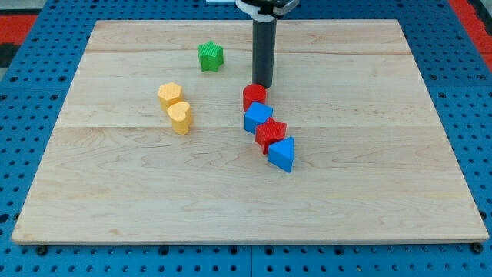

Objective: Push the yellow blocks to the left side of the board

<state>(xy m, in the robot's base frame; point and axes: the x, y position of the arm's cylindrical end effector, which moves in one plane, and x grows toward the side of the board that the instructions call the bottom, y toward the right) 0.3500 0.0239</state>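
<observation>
A pale wooden worktop (pixel 369 192) lies on a blue perforated base (pixel 477 115). The arm carries no gripper, so no open or closed state applies; it ends in a dark rod. My tip (pixel 262 85) sits at the view's top centre, just above the red cylinder (pixel 254 96), touching it or nearly so. Below the cylinder, 3 blocks form a diagonal chain toward the view's lower right: a blue cube (pixel 258 118), a red star (pixel 270 135) and a blue triangle (pixel 282 154), each touching the next. The green star (pixel 210 56) stands apart, up and left of the tip. The 2 yellow blocks, a hexagon (pixel 170 94) and a heart (pixel 180 118), sit just beside each other, left of the tip, at the worktop's centre-left.
</observation>
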